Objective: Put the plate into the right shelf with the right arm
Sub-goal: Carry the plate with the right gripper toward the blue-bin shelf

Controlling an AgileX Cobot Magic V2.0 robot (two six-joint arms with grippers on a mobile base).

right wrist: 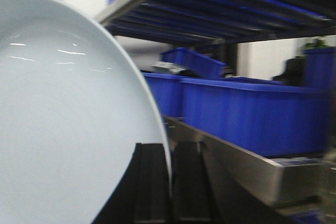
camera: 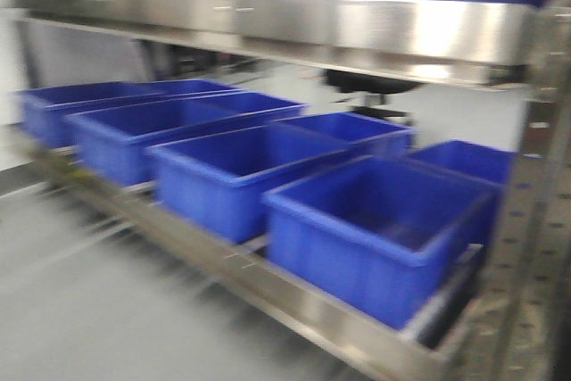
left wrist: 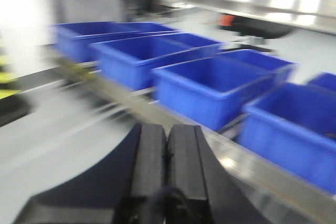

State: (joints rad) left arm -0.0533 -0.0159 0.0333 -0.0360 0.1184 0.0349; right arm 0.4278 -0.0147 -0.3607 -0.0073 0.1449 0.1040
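Observation:
My right gripper (right wrist: 169, 153) is shut on the rim of the plain white plate (right wrist: 68, 119), which fills the left of the right wrist view and stands on edge. Beyond it is the right shelf's shiny steel front rail (right wrist: 236, 163) with deep blue bins (right wrist: 252, 114) on it. In the front view the steel shelf (camera: 294, 305) runs across with several blue bins (camera: 375, 234); neither gripper shows there. My left gripper (left wrist: 167, 132) is shut and empty, low in front of the shelf rail (left wrist: 247, 169) and bins (left wrist: 210, 87).
An upper steel rail (camera: 357, 28) carries more blue bins above. A perforated steel upright (camera: 535, 247) stands at the right. Grey floor (camera: 98, 310) lies in front of the shelf. The frames are motion-blurred.

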